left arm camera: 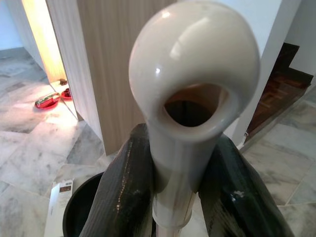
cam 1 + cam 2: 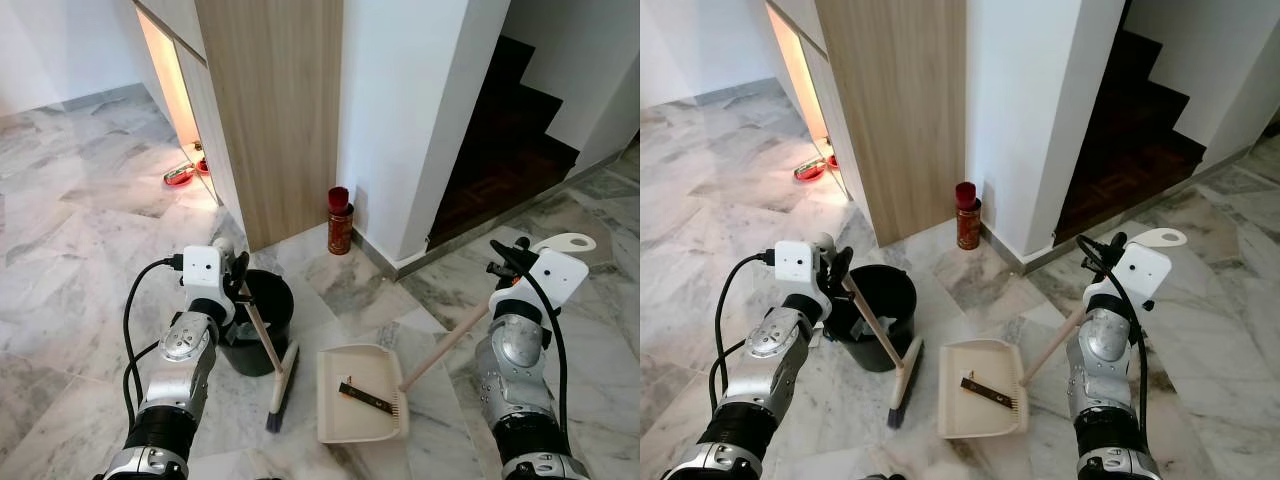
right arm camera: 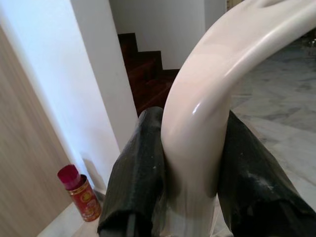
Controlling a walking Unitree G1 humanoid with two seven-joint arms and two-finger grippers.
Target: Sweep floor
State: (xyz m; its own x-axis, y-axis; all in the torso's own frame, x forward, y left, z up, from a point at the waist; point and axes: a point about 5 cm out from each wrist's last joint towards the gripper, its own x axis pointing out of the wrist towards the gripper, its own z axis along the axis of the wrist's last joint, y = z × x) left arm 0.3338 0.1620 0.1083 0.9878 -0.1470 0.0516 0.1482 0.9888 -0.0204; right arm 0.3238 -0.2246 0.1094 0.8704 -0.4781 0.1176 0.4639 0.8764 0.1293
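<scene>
Since a dark strip of debris [image 2: 364,393] already lies inside the dustpan [image 2: 361,406], near its toothed back edge, I judge the sweeping itself largely done: the marble floor [image 2: 90,250] around me looks free of litter as far as I can tell. What seems left is to tip the pan into the black bin [image 2: 262,322] that stands just beside it on my left, and to put the tools away.

My left gripper [image 1: 173,182] is clamped on the broom [image 2: 268,366] just below its cream hanging loop, one black finger on each side of the handle. That arm is bent and raised in front of me, the broom slanting down past the bin's rim so its dark bristles rest on the floor between bin and dustpan.

My right gripper [image 3: 192,173] is closed round the dustpan's curved cream handle, fingers pressed against both sides. That forearm stands nearly upright at my right, the long handle running down and inward to the pan, which sits flat on the floor.

A red canister [image 2: 340,221] stands by the wall corner, well apart.
</scene>
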